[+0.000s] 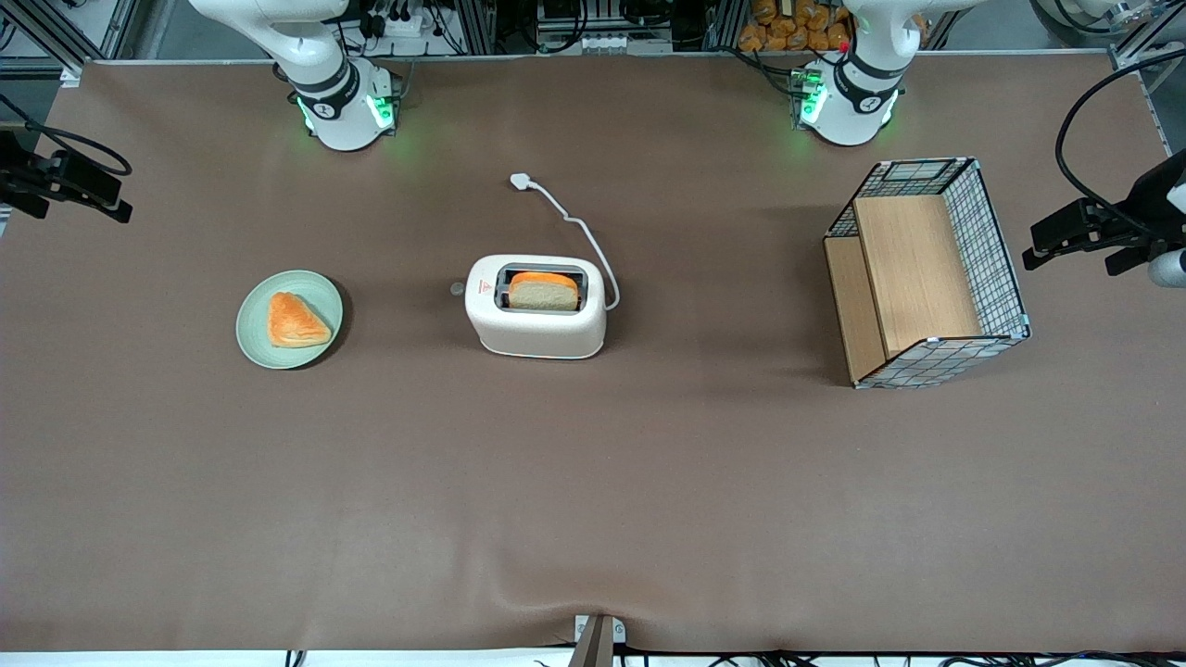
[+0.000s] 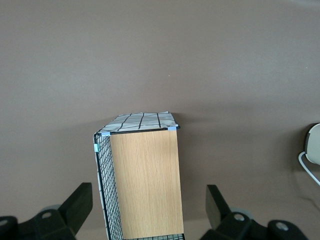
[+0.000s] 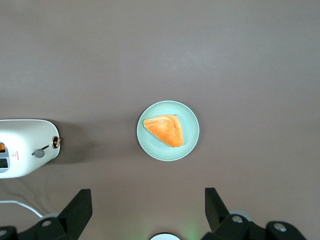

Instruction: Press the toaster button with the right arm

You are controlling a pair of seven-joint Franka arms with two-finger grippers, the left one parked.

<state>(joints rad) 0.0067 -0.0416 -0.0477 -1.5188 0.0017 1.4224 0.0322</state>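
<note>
The cream-white toaster (image 1: 536, 320) stands mid-table with a bread slice (image 1: 544, 293) in its top slot; in the right wrist view the toaster (image 3: 25, 147) shows only in part. The toaster button (image 1: 456, 289) is a small grey knob on the narrow end by the red triangle mark, facing the working arm's end of the table. The right wrist view shows the toaster button (image 3: 38, 153) with a second small round knob (image 3: 56, 142) lower on that end. The right arm's gripper (image 3: 148, 210) hangs high over the green plate, well apart from the toaster, open and holding nothing; the front view catches the gripper (image 1: 111, 195) at the picture's edge.
A green plate (image 1: 320, 345) with a triangular pastry (image 1: 296, 320) lies beside the toaster's button end. The toaster's white cord and plug (image 1: 521, 182) trail toward the arm bases. A wire basket with wooden panels (image 1: 927, 273) stands toward the parked arm's end.
</note>
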